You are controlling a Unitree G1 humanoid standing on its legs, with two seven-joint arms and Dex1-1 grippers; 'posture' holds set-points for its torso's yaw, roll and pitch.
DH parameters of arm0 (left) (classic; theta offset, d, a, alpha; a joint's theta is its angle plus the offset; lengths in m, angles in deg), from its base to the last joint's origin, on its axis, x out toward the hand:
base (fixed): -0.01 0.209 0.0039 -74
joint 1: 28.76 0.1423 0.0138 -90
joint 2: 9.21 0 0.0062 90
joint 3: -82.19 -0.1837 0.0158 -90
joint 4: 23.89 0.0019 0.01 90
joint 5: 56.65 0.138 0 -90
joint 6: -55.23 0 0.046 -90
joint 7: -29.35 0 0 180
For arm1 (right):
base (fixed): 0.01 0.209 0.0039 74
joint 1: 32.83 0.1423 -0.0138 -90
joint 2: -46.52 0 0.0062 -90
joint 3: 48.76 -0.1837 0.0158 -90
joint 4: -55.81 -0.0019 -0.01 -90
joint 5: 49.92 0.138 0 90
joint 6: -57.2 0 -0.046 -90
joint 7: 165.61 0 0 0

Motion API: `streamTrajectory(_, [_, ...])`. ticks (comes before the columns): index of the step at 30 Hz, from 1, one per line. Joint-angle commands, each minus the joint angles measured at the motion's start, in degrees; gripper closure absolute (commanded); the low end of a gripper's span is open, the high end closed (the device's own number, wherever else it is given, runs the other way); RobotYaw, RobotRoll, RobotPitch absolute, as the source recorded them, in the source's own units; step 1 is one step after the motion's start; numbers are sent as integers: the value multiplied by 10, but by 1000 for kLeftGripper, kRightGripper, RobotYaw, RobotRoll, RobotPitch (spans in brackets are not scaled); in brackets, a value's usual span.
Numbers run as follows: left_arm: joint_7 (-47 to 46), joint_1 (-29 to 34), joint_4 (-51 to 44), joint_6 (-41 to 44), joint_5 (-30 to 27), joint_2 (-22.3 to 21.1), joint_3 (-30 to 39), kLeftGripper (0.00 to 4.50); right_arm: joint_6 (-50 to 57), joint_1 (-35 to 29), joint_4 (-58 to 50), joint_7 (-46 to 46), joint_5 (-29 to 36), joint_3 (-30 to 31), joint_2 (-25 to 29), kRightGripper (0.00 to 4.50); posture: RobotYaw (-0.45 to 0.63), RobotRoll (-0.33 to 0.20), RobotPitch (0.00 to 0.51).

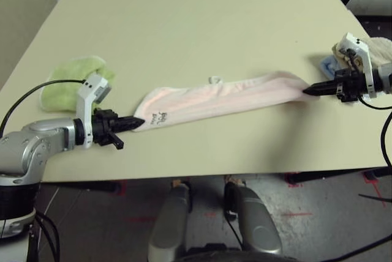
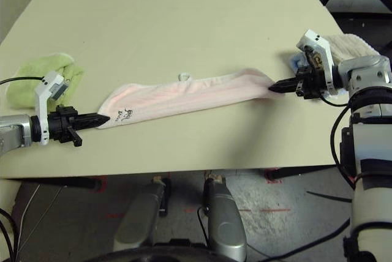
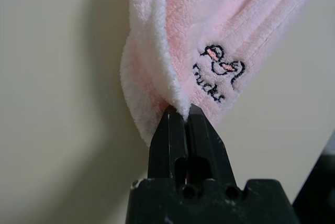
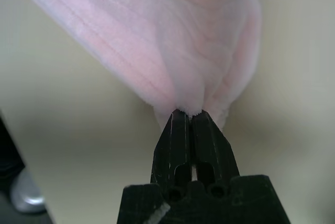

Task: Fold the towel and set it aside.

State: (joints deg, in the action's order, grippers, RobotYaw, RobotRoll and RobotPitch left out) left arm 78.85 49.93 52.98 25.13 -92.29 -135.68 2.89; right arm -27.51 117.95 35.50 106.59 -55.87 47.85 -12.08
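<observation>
The pale pink towel (image 1: pixel 214 98) is stretched in a long narrow band across the near part of the table, its small white loop (image 1: pixel 215 79) on the far edge and a dark embroidered motif (image 3: pixel 219 70) near its left end. My left gripper (image 1: pixel 139 122) is shut on the towel's left end, fingertips pinching the folded cloth in the left wrist view (image 3: pixel 179 111). At the other end my right gripper (image 1: pixel 307 90) is shut on the bunched cloth (image 4: pixel 183 67), seen close in the right wrist view (image 4: pixel 188 113).
A crumpled light green towel (image 1: pixel 70 78) lies at the left table edge behind my left arm. Beige (image 1: pixel 381 48) and blue (image 1: pixel 329 64) cloths sit at the right edge behind my right wrist. The near table edge (image 1: pixel 202 173) runs just below the pink band.
</observation>
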Motion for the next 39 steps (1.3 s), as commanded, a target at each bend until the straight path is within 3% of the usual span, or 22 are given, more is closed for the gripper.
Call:
streamTrajectory(1, [-5,19,-7,10,3,-16,7,4489,9,-14,-10,3,1,21,20,4425,167,0,190])
streamTrajectory(2, [-6,20,-8,10,3,-17,7,4489,10,-15,-12,3,3,23,20,4425,167,0,190])
streamTrajectory(4, [-16,19,-8,3,9,-15,7,4500,10,-15,-14,-8,-2,18,18,3925,167,0,190])
streamTrajectory(6, [-21,17,-9,-8,16,-16,8,4040,12,-9,-16,-14,0,10,20,3355,169,0,191])
streamTrajectory(15, [17,42,-45,-42,-1,-64,57,802,76,28,-25,3,35,-30,73,36,168,0,196])
streamTrajectory(17, [24,42,-57,-50,-8,-62,66,56,93,21,-26,3,47,-33,81,0,166,0,197])
streamTrajectory(18, [27,40,-62,-59,-10,-60,71,21,108,15,-27,3,52,-34,84,0,165,0,200])
streamTrajectory(26, [53,19,-115,-154,-51,-3,95,21,295,-47,-81,3,110,-52,96,0,158,0,209])
streamTrajectory(33, [58,13,-147,-177,-58,10,61,21,470,-149,-208,-10,164,-68,92,0,149,0,211])
streamTrajectory(39, [59,15,-163,-178,-72,17,44,21,554,-220,-303,-68,214,-94,76,0,135,0,211])
